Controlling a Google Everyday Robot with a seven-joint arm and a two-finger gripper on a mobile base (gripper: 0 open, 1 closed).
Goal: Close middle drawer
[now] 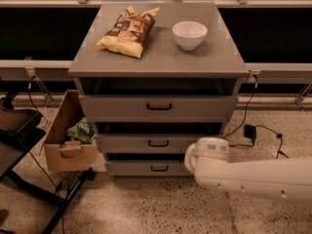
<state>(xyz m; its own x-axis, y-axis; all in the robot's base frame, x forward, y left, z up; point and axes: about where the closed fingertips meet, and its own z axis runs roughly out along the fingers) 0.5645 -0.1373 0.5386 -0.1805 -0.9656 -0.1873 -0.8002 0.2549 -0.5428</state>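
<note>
The middle drawer (146, 143) is the second of three grey drawers in the cabinet, with a low flat front and a small black bar handle (158, 143). A dark gap shows above its front. My gripper (191, 156) is the rounded white end of the arm, reaching in from the right. It sits in front of the right end of the middle drawer and the lowest drawer (141, 168). Its fingers are hidden behind the white wrist. The taller top drawer (158, 107) is above.
A chip bag (127, 30) and a white bowl (189, 34) sit on the cabinet top (158, 57). A cardboard box (66, 135) with a green packet stands left of the cabinet. A black stand (19, 140) is at far left. A cable and adapter (251, 130) lie on the floor at right.
</note>
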